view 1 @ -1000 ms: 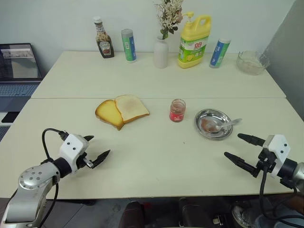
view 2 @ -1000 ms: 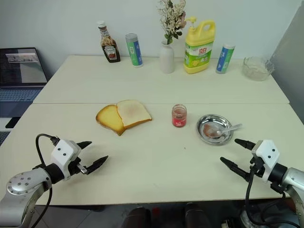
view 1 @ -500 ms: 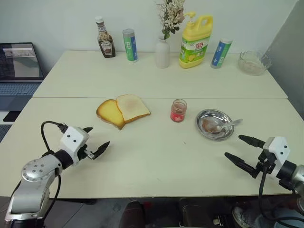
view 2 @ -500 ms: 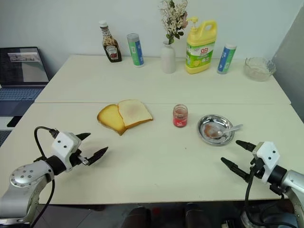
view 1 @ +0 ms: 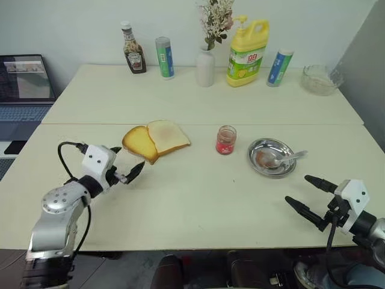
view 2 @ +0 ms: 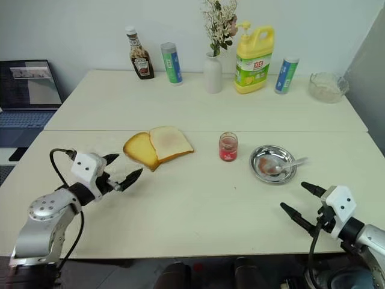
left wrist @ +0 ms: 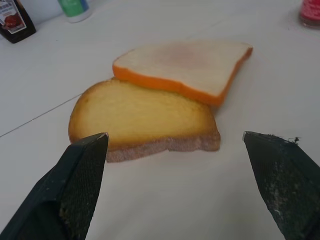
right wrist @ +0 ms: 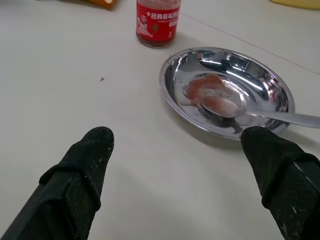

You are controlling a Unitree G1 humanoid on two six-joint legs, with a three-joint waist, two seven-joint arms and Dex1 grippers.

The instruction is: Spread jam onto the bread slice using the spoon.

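Centrally, bread slice [view 1: 169,135] overlapping toast [view 1: 139,143] — left gripper [view 1: 127,170] near, open

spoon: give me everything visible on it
The spoon is small, shiny silver metal with a slim handle. It lies in the round steel dish: bowl face up on the dish floor with a reddish jam smear on and beside it, handle resting on the rim and sticking out past it. Neither gripper touches it; both are open and empty.
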